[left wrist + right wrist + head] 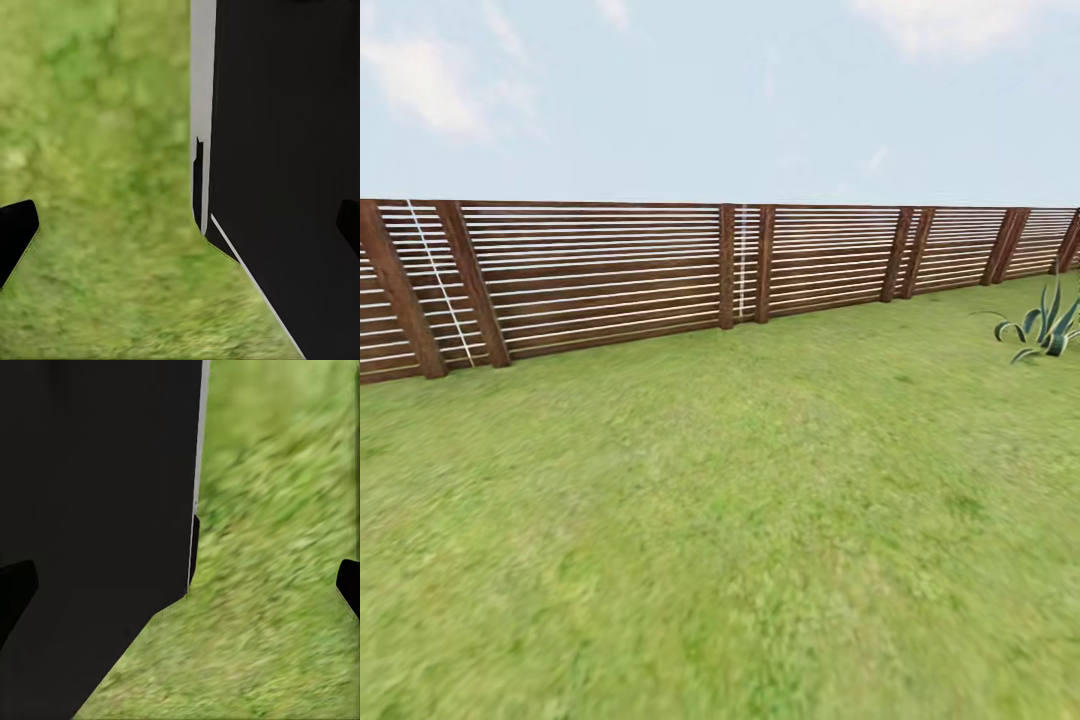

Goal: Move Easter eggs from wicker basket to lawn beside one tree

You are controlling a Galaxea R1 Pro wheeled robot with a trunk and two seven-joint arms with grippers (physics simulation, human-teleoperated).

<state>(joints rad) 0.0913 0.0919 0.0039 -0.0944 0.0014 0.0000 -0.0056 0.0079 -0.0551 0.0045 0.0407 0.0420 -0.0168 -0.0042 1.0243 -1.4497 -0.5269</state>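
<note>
The lawn [710,520] is the one task thing on show: mottled green grass spreading from the near edge of the head view up to about the middle of the picture, flat and bare apart from a spiky blue-green plant [1042,325] at about 3 o'clock, near the right edge. Behind the grass a slatted brown wooden fence [610,275] runs across from 9 o'clock to 2 o'clock, with thick posts leaning between its panels, and pale blue sky with thin cloud [420,75] lies above it.

In the left wrist view the left gripper [180,225] hangs over blurred grass [97,150], its two dark fingertips [15,232] far apart at opposite edges, with nothing between them; a black body panel of the robot [292,165] stands close beside it. In the right wrist view the right gripper [180,585] is likewise spread wide and empty, one fingertip [349,585] over grass [277,547], the other against the robot's black panel [97,510].
</note>
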